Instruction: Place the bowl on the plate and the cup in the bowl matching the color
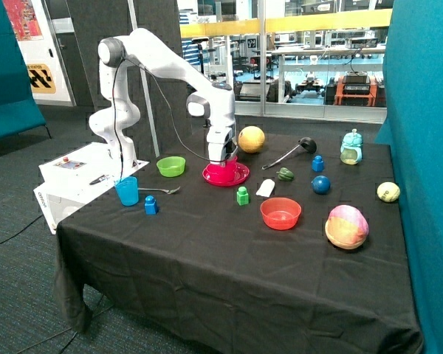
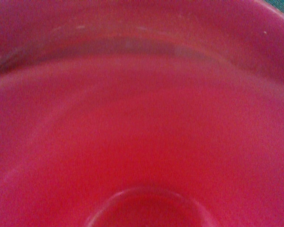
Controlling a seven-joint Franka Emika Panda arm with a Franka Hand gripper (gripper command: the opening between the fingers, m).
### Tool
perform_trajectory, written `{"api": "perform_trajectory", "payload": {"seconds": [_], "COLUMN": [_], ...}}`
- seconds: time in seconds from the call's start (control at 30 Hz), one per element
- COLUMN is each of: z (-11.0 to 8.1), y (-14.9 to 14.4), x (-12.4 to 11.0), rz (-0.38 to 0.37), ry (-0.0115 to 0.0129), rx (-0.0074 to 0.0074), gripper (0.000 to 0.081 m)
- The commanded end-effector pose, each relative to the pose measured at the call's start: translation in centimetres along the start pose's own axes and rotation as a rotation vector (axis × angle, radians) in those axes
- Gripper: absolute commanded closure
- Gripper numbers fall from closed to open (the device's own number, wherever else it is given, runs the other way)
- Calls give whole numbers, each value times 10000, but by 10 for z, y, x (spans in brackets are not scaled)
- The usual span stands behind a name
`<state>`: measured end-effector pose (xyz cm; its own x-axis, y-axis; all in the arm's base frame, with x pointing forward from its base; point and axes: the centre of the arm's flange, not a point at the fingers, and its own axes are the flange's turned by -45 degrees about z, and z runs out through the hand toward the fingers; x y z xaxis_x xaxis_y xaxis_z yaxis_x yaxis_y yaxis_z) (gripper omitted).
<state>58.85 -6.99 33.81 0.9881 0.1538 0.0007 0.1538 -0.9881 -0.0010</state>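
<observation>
Black-clothed table (image 1: 207, 243): gripper (image 1: 223, 161) down in the bowl (image 1: 223, 172) on the plate (image 1: 238, 178); fingers' state unclear.

Black-clothed worktop (image 1: 207, 251) fills the lower frame. Around the upper middle, the white arm's gripper (image 1: 222, 158) sits right down in the pink bowl (image 1: 223, 172), which is on the pink plate (image 1: 226, 177). Green bowl (image 1: 170, 166) is just left of it, orange-red bowl (image 1: 280, 213) lower right, blue cup (image 1: 127, 191) far left.
</observation>
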Motion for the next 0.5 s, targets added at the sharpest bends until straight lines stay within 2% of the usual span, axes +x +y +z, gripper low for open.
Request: {"api": "perform_trajectory", "payload": {"seconds": [0.0,0.13,0.47], "z": [1,2,0], "y": [0,2,0], "x": [1,-2,-2], "rz": [-155,-138,-230], "ry": [-7,-7,-7], "rx": [-10,-10,-10], "gripper": [239,216,217]}}
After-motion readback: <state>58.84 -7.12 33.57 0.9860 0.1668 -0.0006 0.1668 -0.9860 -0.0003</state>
